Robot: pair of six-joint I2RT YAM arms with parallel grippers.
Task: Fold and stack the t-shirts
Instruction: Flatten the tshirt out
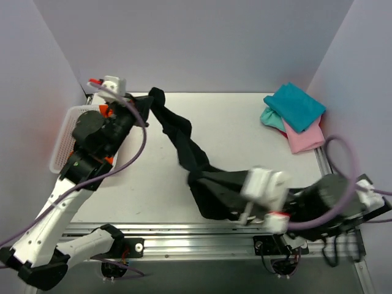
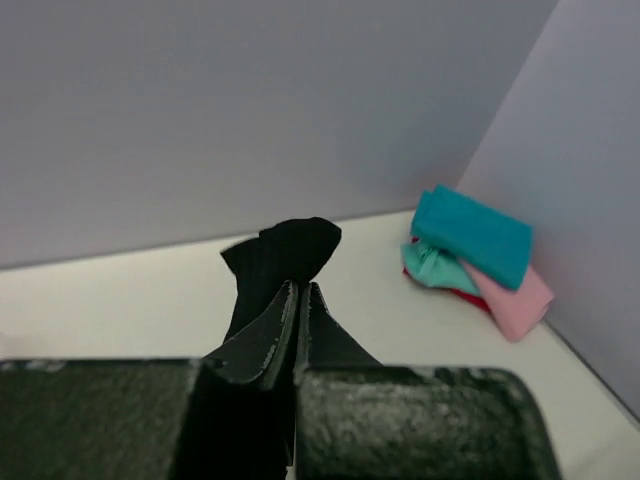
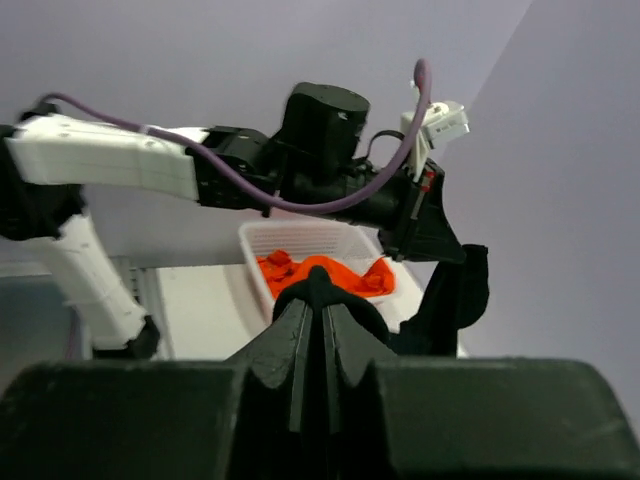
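Left jaws pinch shut on one end of the black t-shirt (image 2: pixel 285 250); right jaws clamp the other end. From above, the shirt runs as a dark band across the table (image 1: pixel 153 184), from far left to near right. A folded teal t-shirt (image 1: pixel 295 105) lies on a pink t-shirt (image 1: pixel 306 138) in the far right corner. The right wrist view shows an orange t-shirt (image 3: pixel 320 275) in the white basket (image 3: pixel 300 232).

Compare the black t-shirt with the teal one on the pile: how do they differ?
The black t-shirt is unfolded, strung in a twisted band across the table; the teal t-shirt is folded flat. The black t-shirt is pinched by the left gripper and right gripper; the teal t-shirt lies untouched on the pink t-shirt. Both are cloth shirts.
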